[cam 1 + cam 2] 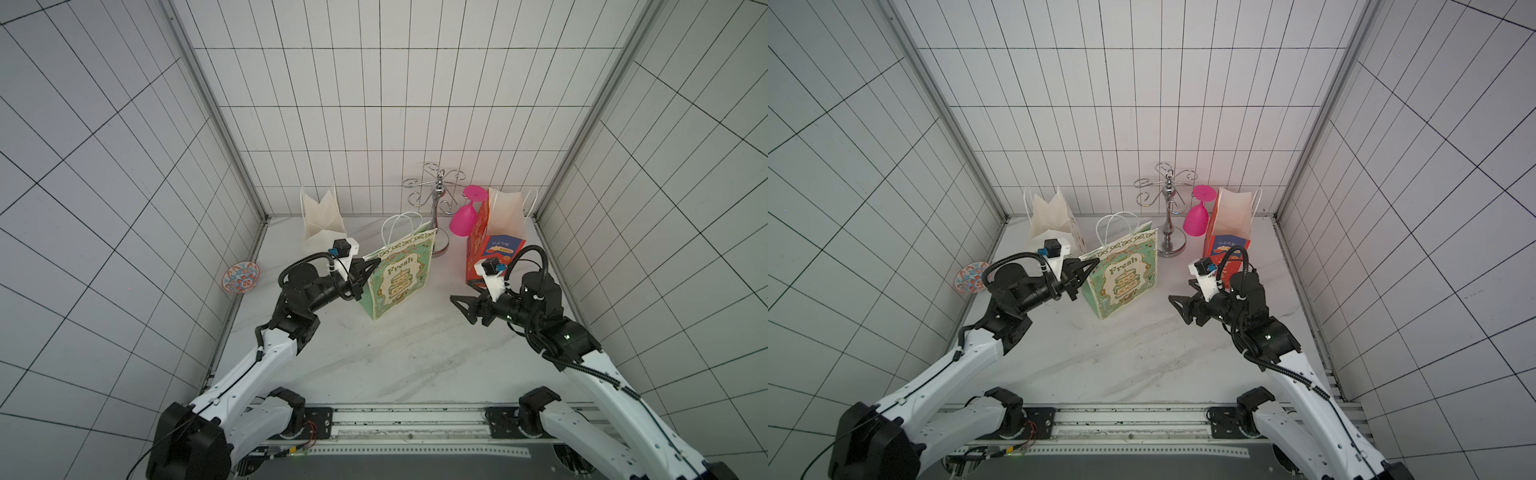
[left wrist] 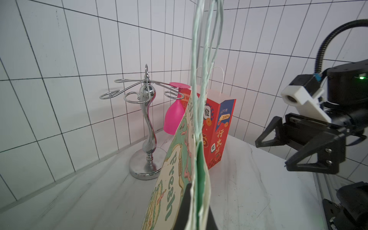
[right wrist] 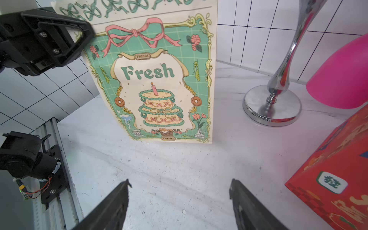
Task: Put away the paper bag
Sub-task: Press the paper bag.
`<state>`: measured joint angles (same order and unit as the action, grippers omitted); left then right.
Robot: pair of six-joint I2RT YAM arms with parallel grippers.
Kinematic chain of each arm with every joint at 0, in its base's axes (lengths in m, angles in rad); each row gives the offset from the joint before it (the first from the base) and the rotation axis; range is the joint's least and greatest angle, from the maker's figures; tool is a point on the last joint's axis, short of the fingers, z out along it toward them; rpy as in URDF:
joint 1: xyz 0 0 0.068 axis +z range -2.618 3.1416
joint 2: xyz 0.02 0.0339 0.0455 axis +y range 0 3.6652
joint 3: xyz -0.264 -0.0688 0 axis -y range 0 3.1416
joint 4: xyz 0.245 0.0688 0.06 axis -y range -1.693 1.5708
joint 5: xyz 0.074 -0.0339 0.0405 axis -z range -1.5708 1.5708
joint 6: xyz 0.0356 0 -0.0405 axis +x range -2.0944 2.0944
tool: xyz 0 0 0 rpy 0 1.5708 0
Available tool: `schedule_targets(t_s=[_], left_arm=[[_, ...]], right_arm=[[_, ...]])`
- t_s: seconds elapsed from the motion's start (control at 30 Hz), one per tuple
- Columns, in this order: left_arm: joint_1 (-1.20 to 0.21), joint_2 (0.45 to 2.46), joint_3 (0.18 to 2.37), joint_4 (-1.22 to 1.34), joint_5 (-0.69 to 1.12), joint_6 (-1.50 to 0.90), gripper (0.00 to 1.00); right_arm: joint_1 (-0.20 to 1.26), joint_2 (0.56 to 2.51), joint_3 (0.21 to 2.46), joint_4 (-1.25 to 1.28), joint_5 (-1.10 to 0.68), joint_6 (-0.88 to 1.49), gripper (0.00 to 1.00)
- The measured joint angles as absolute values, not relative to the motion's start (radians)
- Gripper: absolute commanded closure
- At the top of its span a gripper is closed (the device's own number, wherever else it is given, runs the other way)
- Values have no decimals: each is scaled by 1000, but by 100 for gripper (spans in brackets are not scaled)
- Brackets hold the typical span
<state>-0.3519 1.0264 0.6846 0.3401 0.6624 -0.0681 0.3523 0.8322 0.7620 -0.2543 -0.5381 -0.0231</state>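
On the marbled tabletop (image 1: 395, 365), the flat green cake-printed paper bag (image 1: 399, 278) is pinched by the left gripper (image 1: 375, 261); the right gripper (image 3: 179, 182) is spread wide.

Reading as a robotics lab test cell rather than a home. Boxing in a marble-look tabletop (image 1: 395, 357) with white gridded wall panels (image 1: 374, 104), joining at bare aluminium posts (image 1: 235, 153). Bolting two white-and-black arms (image 1: 266, 361) to a metal rail (image 1: 415, 415) along the near edge, trailing loose wires (image 1: 309, 432). Staging props only: a chrome glass rack (image 1: 438, 216), a patterned plate (image 1: 241, 277), a green paper bag (image 1: 399, 282).
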Motion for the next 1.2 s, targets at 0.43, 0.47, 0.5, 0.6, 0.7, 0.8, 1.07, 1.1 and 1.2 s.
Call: schedule_targets(t_s=[0.43, 0.47, 0.5, 0.6, 0.7, 0.8, 1.07, 1.1, 1.2], left_arm=[[-327, 1036, 720, 250, 1108, 79, 100], [-329, 1039, 720, 250, 1129, 85, 100], [-332, 1040, 720, 249, 1148, 94, 100], [-342, 1040, 720, 234, 1195, 133, 100], [-353, 1041, 720, 219, 1222, 160, 100], [-359, 1041, 720, 212, 1242, 175, 100], [-367, 1041, 720, 203, 1255, 177, 100], [-368, 1041, 720, 204, 1256, 177, 100], [-374, 1041, 720, 205, 1261, 173, 100]], right_arm=[[321, 763, 845, -295, -786, -271, 9], [321, 761, 846, -295, -792, -278, 10], [321, 761, 846, -295, -799, -286, 12], [321, 770, 846, -291, -834, -303, 24], [329, 781, 846, -279, -900, -317, 37], [354, 780, 846, -252, -933, -323, 52], [389, 791, 845, -222, -961, -340, 100], [389, 790, 845, -221, -961, -341, 83], [392, 780, 845, -221, -946, -342, 32]])
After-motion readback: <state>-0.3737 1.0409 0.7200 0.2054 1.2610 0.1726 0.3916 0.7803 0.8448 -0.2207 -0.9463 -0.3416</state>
